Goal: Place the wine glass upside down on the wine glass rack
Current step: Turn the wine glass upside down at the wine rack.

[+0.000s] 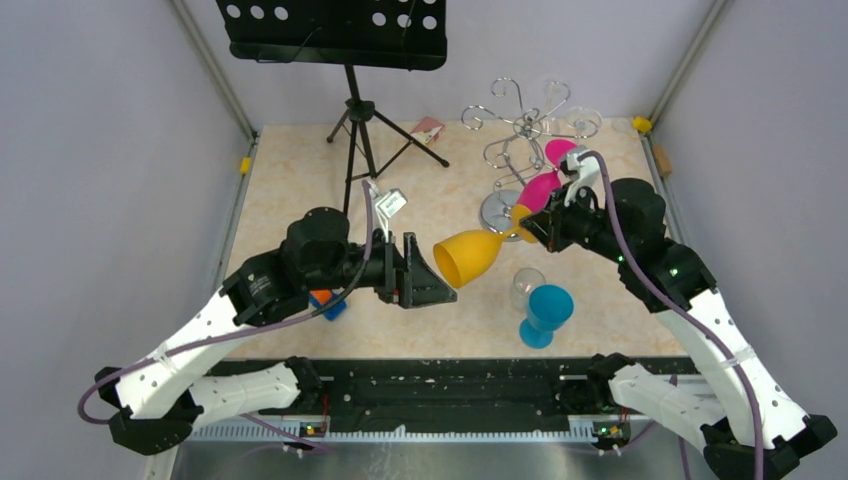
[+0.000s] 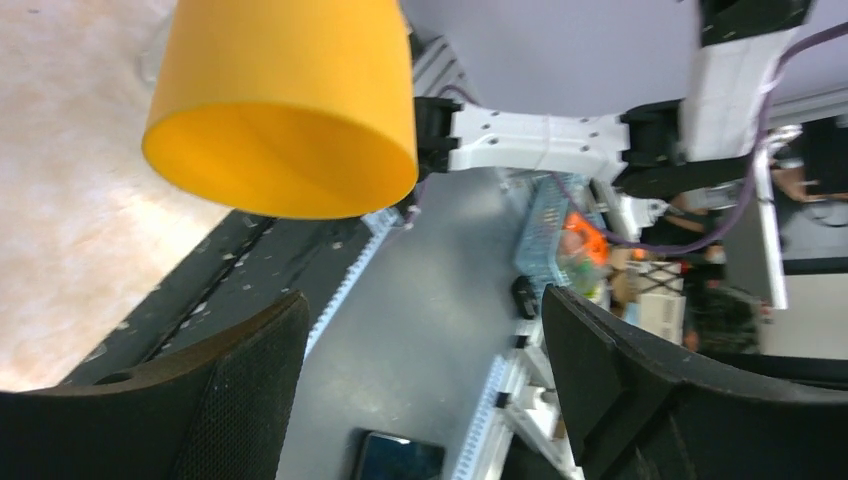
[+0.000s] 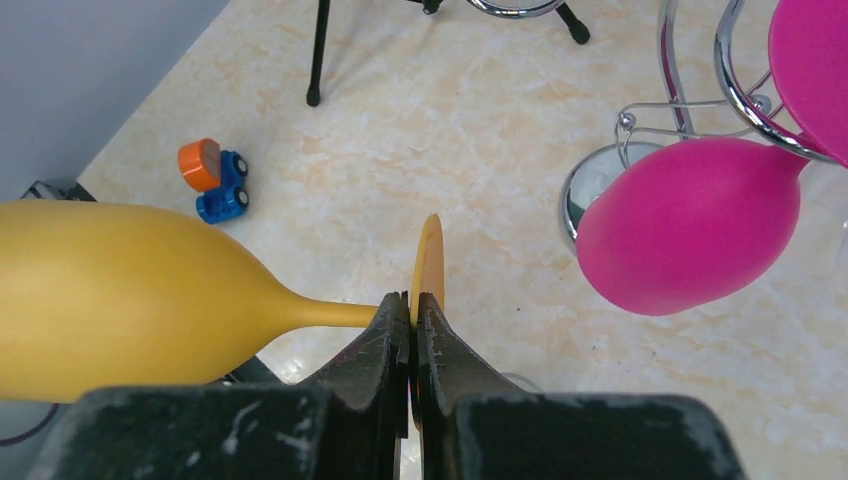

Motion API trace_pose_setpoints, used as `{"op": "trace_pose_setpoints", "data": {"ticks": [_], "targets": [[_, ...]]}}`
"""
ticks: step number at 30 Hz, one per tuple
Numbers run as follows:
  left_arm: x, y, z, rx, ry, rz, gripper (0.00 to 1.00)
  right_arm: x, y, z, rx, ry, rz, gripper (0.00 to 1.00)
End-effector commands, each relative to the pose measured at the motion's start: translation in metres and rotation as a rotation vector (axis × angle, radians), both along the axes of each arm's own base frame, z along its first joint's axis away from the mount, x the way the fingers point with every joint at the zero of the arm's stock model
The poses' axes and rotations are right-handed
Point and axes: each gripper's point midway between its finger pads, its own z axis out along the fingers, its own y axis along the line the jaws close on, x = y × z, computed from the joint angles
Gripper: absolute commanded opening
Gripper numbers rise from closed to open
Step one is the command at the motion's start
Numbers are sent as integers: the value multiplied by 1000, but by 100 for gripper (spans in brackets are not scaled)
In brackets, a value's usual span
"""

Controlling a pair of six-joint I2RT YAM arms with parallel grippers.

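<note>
A yellow wine glass (image 1: 472, 257) lies level in the air over the table, its open bowl (image 2: 285, 110) facing my left gripper. My right gripper (image 3: 413, 300) is shut on the edge of the glass's foot disc (image 3: 430, 262), with the stem and bowl (image 3: 120, 300) running off to the left. My left gripper (image 2: 425, 300) is open just short of the bowl's rim, with nothing between its fingers. The chrome wine glass rack (image 1: 520, 125) stands at the back right, close behind my right gripper (image 1: 527, 225). A pink wine glass (image 3: 690, 225) hangs upside down on it.
A blue glass (image 1: 545, 312) and a clear glass (image 1: 525, 285) stand on the table below the yellow one. A black music stand (image 1: 355, 100) is at the back left. A blue and orange toy car (image 3: 215, 180) sits under my left arm. The rack's round base (image 3: 590, 185) rests beside the pink bowl.
</note>
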Motion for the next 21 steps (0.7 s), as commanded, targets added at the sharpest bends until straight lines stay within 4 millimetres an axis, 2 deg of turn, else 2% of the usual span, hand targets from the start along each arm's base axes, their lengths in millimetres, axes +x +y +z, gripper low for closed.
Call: {"op": "trace_pose_setpoints", "data": {"ticks": [1, 6, 10, 16, 21], "targets": [[-5, -9, 35, -211, 63, -118, 89, 4, 1, 20, -54, -153, 62, 0], [9, -1, 51, -381, 146, -150, 89, 8, -1, 20, -85, -179, 68, 0], [11, 5, 63, -452, 174, -181, 89, 13, -5, 10, -162, -176, 57, 0], [16, 17, 54, -386, 139, -146, 89, 13, 4, -8, -261, -163, 42, 0], [27, 33, 39, -252, 88, -44, 90, 9, 21, -18, -381, -204, 38, 0]]}}
